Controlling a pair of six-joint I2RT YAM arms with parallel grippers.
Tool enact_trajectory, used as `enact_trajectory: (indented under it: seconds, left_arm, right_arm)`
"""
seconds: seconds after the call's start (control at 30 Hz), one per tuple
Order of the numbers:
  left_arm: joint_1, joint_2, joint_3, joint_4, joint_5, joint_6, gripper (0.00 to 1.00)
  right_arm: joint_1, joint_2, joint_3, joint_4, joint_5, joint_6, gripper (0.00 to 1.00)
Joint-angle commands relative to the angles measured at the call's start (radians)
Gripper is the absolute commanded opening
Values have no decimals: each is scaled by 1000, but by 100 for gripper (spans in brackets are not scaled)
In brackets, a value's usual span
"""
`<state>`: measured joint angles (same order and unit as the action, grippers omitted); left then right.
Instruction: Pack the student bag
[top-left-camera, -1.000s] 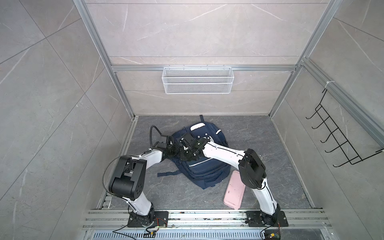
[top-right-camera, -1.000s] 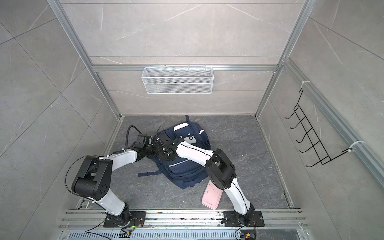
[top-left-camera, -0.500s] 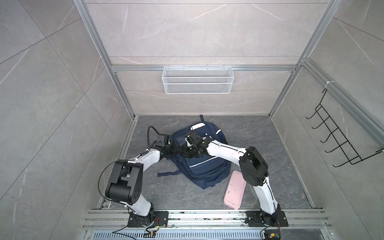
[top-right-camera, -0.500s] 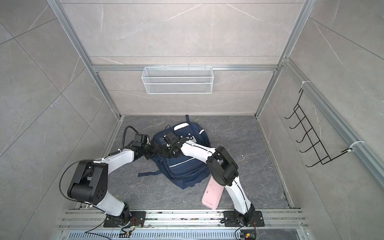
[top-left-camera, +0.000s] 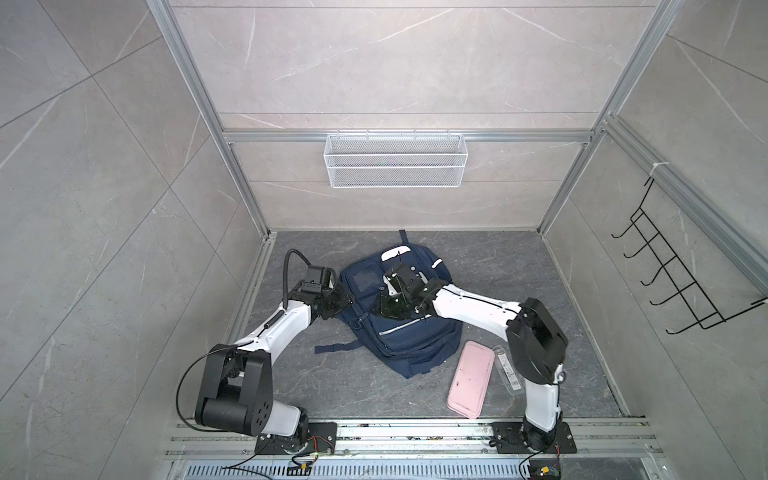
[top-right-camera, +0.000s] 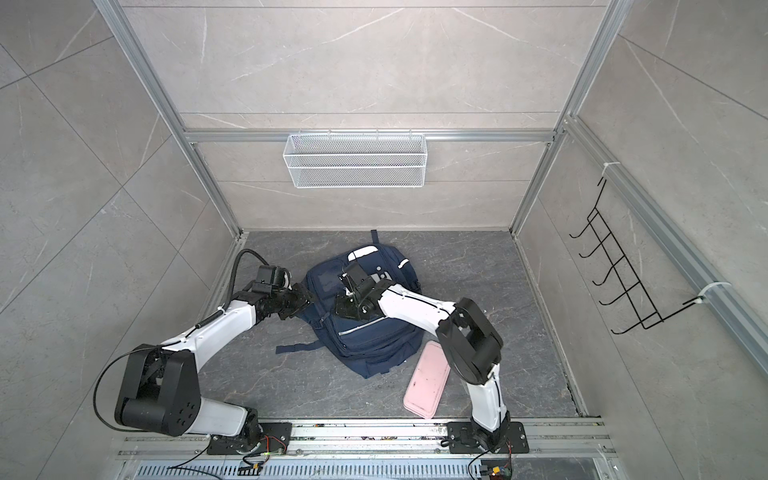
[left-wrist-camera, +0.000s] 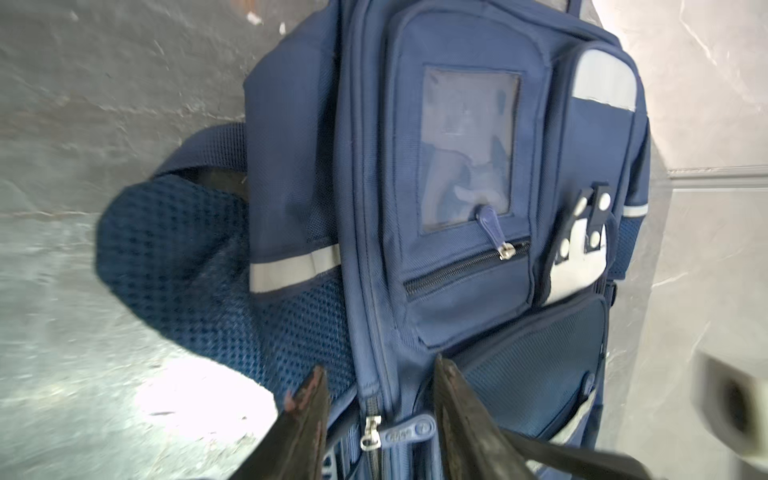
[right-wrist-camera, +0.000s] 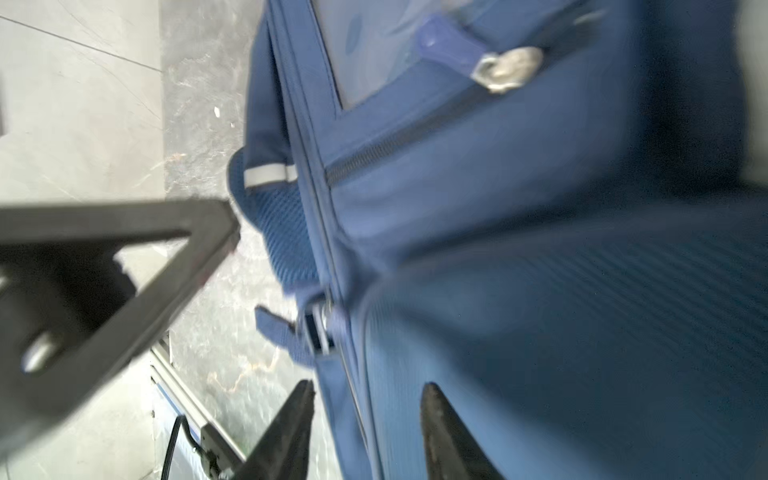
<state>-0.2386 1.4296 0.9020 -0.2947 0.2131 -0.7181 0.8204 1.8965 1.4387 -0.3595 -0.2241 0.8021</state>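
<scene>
Jaws on both arms stood parted, empty; left jaws probably needed to pinch the zipper pull (left-wrist-camera: 409, 430) of the student bag (left-wrist-camera: 469, 303) squarely.

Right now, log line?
left tool: astride student bag edge, grip unclear | right tool: open, astride bag edge | pink case: beside bag

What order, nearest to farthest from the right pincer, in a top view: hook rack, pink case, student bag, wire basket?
1. student bag, under the right pincer
2. pink case, floor by the bag
3. wire basket, back wall
4. hook rack, right wall
</scene>
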Motion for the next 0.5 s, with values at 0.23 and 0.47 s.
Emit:
enact_trajectory:
  seconds: [0.23,0.47]
  left_arm:
    - [-33,7,7,-52,-43,89,47]
    - [-31,58,-19,-9,-52,77,47]
  right_arm:
    - [-4,-298,-308,-100,49,-57,50]
    - [-6,-348,-459,-63,70,-9,51]
